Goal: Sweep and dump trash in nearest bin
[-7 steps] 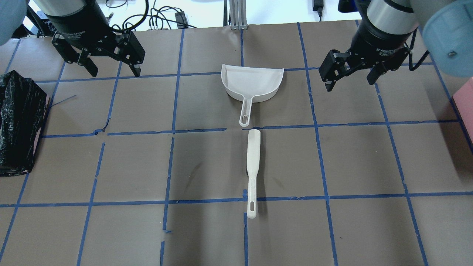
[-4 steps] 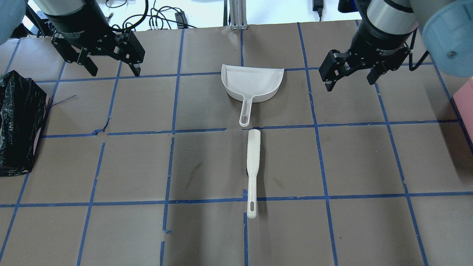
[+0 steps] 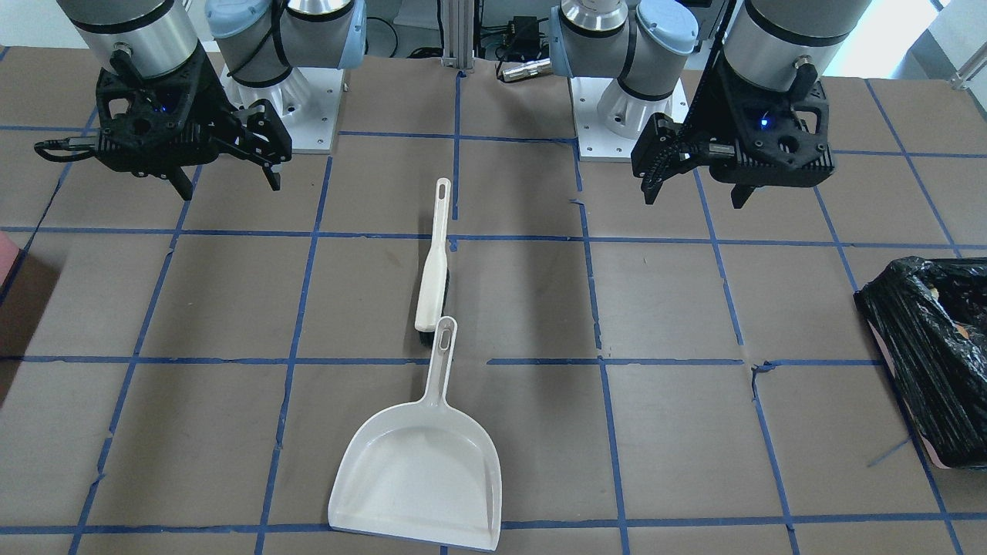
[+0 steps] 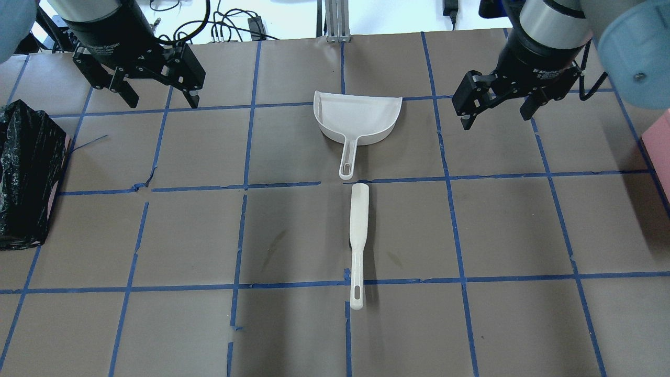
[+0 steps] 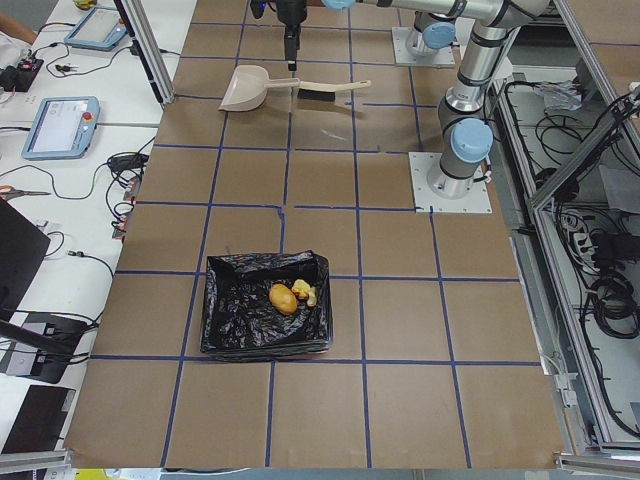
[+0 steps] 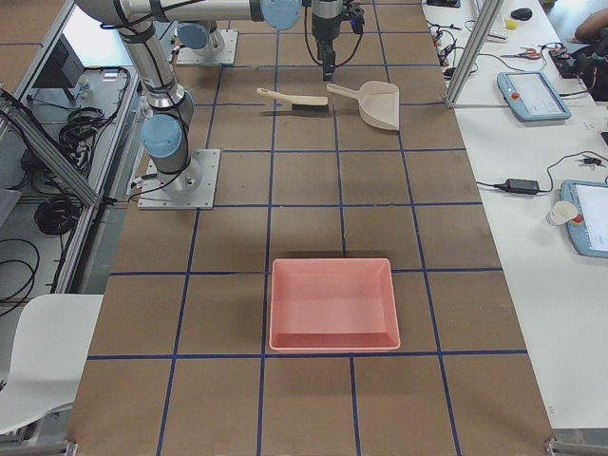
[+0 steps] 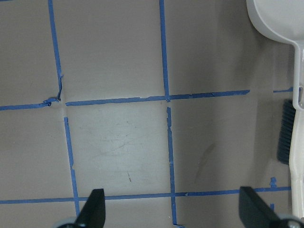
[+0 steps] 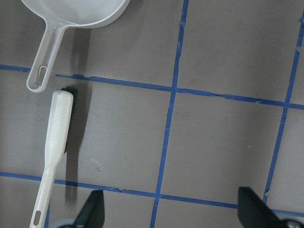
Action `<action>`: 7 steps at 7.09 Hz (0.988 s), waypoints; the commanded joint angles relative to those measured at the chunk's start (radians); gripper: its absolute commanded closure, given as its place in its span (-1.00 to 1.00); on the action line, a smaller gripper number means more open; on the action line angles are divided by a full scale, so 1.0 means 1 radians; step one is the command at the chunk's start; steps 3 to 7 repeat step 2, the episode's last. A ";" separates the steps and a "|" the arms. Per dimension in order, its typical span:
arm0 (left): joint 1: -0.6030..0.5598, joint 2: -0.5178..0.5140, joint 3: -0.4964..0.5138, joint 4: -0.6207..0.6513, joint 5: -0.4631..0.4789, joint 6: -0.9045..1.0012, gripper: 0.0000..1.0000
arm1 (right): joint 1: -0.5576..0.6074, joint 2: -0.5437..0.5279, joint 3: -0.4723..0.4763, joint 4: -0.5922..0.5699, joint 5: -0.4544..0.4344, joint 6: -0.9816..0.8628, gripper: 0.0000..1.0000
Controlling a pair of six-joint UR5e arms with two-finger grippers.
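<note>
The bin (image 4: 23, 173), lined with a crinkled black bag, stands at the table's left end; it also shows in the front view (image 3: 933, 354). In the exterior left view the bin (image 5: 265, 318) holds the trash: a brownish-orange lump (image 5: 283, 299) and a pale chunk (image 5: 304, 293) beside it. A white dustpan (image 4: 357, 118) and a white brush (image 4: 358, 235) lie in line at the table's middle. My left gripper (image 4: 159, 102) is open and empty above the table's far left. My right gripper (image 4: 494, 120) is open and empty above the far right.
A pink tray (image 6: 332, 302) without a bag sits at the table's right end, its edge showing in the overhead view (image 4: 658, 141). Brown paper with a blue tape grid covers the table. The left wrist view shows the dustpan's handle (image 7: 298, 71) at its right edge.
</note>
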 commanded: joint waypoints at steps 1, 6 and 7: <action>0.000 0.000 0.000 0.000 -0.001 -0.014 -1.00 | 0.000 -0.001 0.000 0.000 0.004 0.000 -0.99; 0.001 0.000 0.000 0.000 -0.001 -0.015 -1.00 | 0.000 -0.001 0.000 -0.001 0.005 0.000 -0.99; 0.001 0.000 0.000 0.000 -0.001 -0.015 -1.00 | 0.000 -0.001 0.000 -0.001 0.005 0.000 -0.99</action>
